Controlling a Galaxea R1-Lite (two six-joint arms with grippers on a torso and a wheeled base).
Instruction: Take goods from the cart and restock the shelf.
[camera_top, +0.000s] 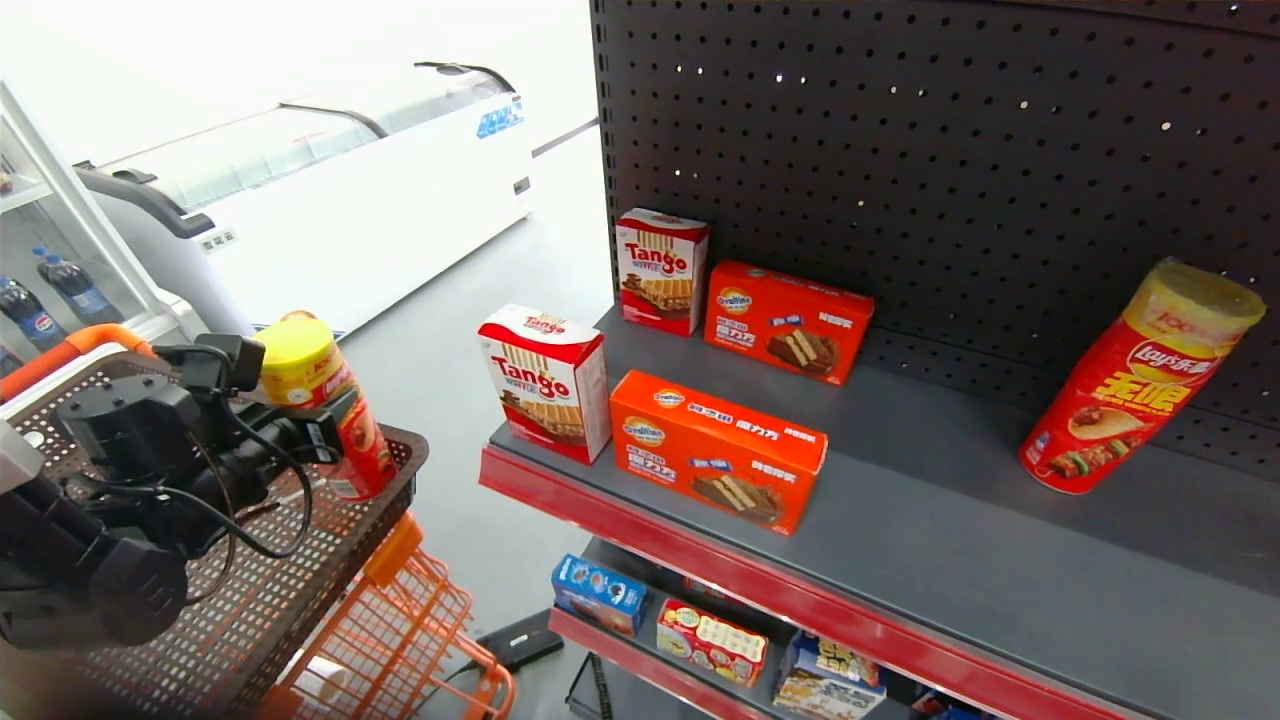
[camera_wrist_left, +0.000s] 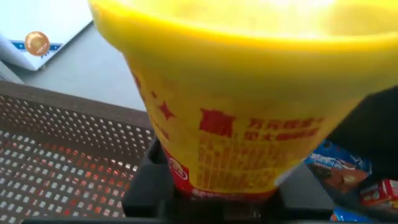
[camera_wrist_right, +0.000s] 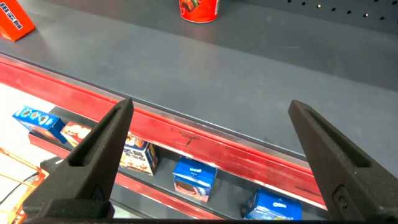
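Chip canister (camera_top: 300, 372): pinched mid-body by left gripper (camera_top: 338, 425), near upright above cart (camera_top: 250, 600). Probably light, stiff yet crushable, glossy; calls for gentle squeeze at middle. Right gripper (camera_wrist_right: 211, 109) spread wide near shelf (camera_top: 1000, 570) edge.

A long white chest freezer (camera_top: 380, 215) with curved sliding glass lids (camera_top: 290, 135) and dark lid handles (camera_top: 330, 112) stands on a smooth grey floor (camera_top: 470, 290), its length stretching toward the far side of the room. By its nearer end, a white-framed glass display cooler (camera_top: 55, 200) holds dark drink bottles with blue labels (camera_top: 72, 286). Bright light washes the space behind the freezer almost to white, and the floor has a soft sheen. A flat black plate with a cable (camera_top: 515, 640) lies on the floor
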